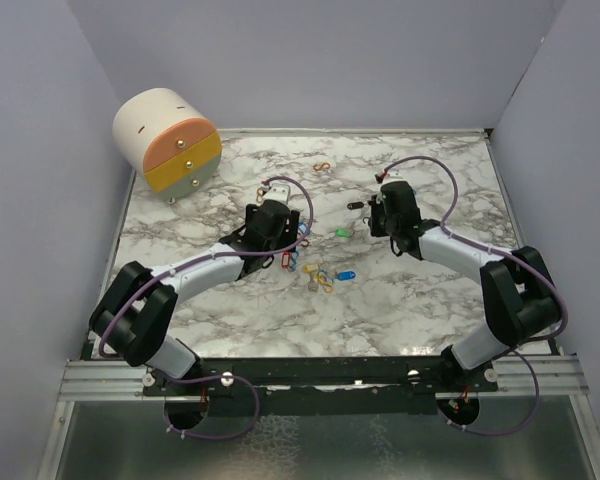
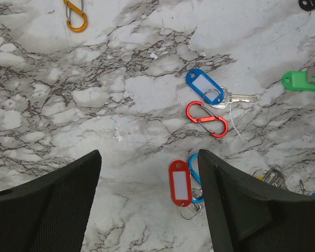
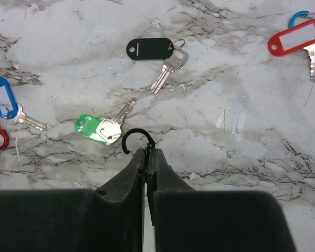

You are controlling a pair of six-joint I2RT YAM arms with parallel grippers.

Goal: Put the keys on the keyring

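The left pincer (image 2: 148, 157) hangs released over the marble desk (image 2: 52, 79), above a red-tagged key (image 2: 180, 182). More keys (image 1: 323, 274) lie scattered mid-desk. The right pincer (image 3: 147, 153) is clenched on a black keyring (image 3: 136, 130), just beside a green-tagged key (image 3: 94, 127).

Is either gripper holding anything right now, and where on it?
The right gripper pinches a black keyring low down, its hooked top sticking out past the jaws. The left gripper is open, holding nothing.

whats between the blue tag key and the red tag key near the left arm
A red carabiner clip lies on the marble between the blue-tag key and the red-tag key; the left wrist view shows it.
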